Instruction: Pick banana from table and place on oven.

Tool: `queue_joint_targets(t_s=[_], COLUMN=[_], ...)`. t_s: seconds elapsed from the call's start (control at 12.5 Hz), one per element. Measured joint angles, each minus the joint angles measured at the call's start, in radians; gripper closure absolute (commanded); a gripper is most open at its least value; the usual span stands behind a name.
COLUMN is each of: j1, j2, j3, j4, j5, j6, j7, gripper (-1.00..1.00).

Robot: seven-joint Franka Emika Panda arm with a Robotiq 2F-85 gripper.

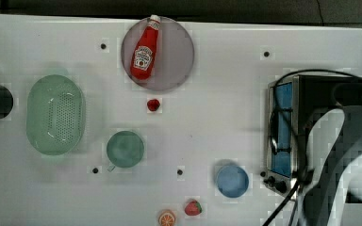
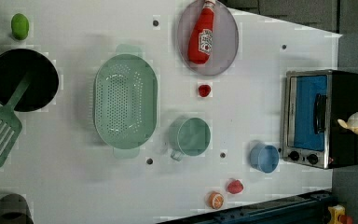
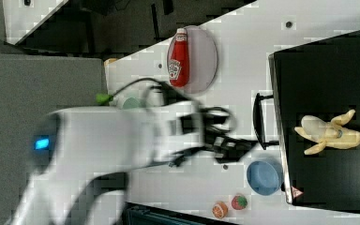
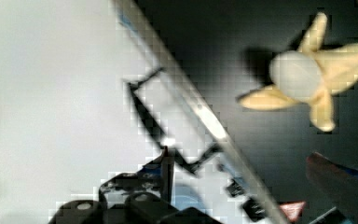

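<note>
The banana point(image 3: 329, 134) lay on the black top of the oven point(image 3: 326, 70), peel flaps splayed, resting flat and stable. The claw point(image 4: 261, 186) stood open and empty beside it, clear of the fruit, consistent with release. The worktop point(image 1: 217, 94) carried the remaining items.

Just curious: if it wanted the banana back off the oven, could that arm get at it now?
Probably yes. The banana lies bare on the oven top, nothing over or beside it, and the gripper hangs open close by.

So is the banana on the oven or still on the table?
On the oven: the banana lies on the oven's black top, with nothing holding it.
</note>
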Motion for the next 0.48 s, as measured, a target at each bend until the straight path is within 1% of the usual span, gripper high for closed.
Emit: queue_joint_targets(t_s=[0.16,0.32,0.4,0.48], j1=[0.035,0.075,0.089,0.094], j2=[-0.103,-0.189,-0.225,-0.248], j3=[0.089,0.197,0.259,0.329], j4=[0.024,0.048,0.054,0.064], j5=[0.013,0.013,-0.005,-0.042], j6=[-0.069,-0.148,-0.212,-0.253], j7=[0.114,0.276,0.355,0.428], gripper=[-1.00,-1.00,-1.00,-1.00])
